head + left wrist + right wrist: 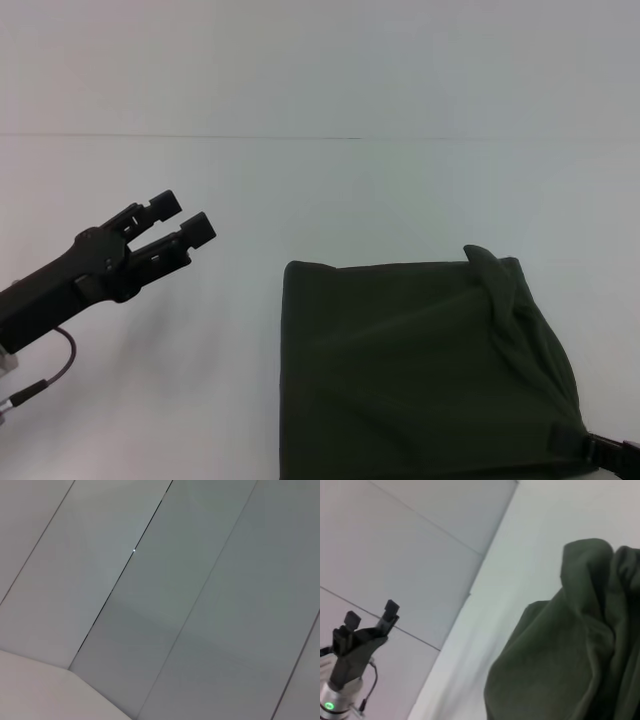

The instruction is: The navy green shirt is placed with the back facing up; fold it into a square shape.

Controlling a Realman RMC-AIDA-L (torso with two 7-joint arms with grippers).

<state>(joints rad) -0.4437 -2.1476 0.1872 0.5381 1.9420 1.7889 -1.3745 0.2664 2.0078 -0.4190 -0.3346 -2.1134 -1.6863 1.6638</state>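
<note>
Left gripper (183,222) has its jaws parted, empty, hovering over bare table (200,400) well left of the navy green shirt (420,370). Right gripper (612,455) is barely in view at the shirt's near right corner; can't tell its jaw state, though the cloth bunches toward it. Shirt sits right of centre, folded roughly square. Soft, light, limp fabric: likely sags and drags, so pinch at corners or hem.

The navy green shirt (420,375) lies folded into a rough square; its right edge bunched and wrinkled.
</note>
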